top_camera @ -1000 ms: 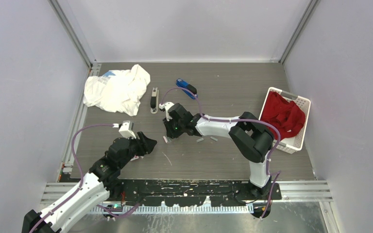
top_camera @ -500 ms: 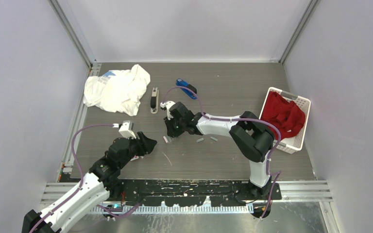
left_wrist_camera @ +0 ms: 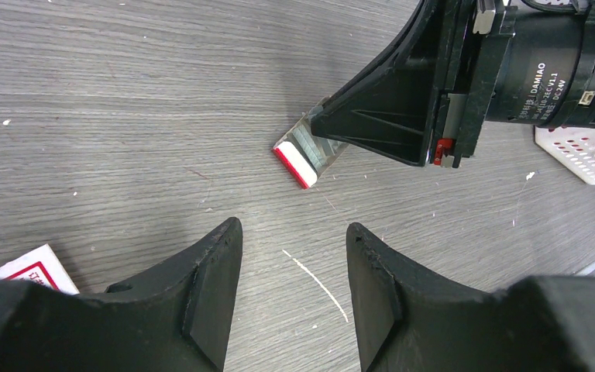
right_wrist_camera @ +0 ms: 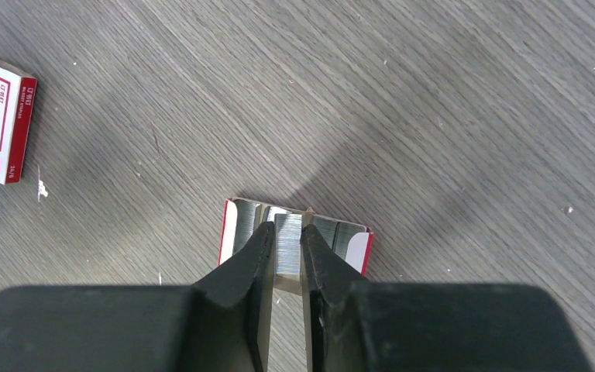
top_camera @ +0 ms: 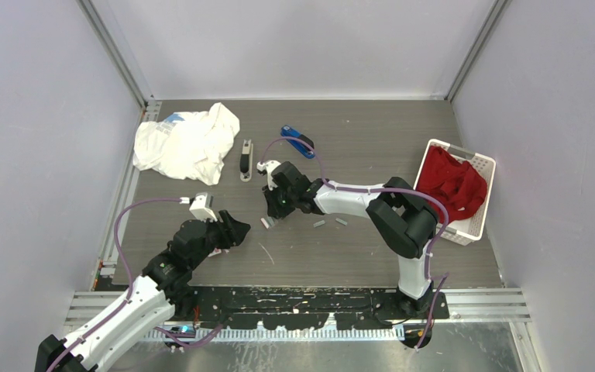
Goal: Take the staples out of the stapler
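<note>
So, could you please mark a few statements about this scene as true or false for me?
1. The left fingers are open and hold nothing. True.
2. The right fingers are over the blue stapler. False: they are over a small red-edged tray of staples; the stapler lies farther back.
3. The red cloth lies in the white basket. True.
4. The white cloth also lies in the basket. False: it lies on the table, far left.

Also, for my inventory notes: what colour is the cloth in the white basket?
The cloth is red, seen best in the top external view.
</note>
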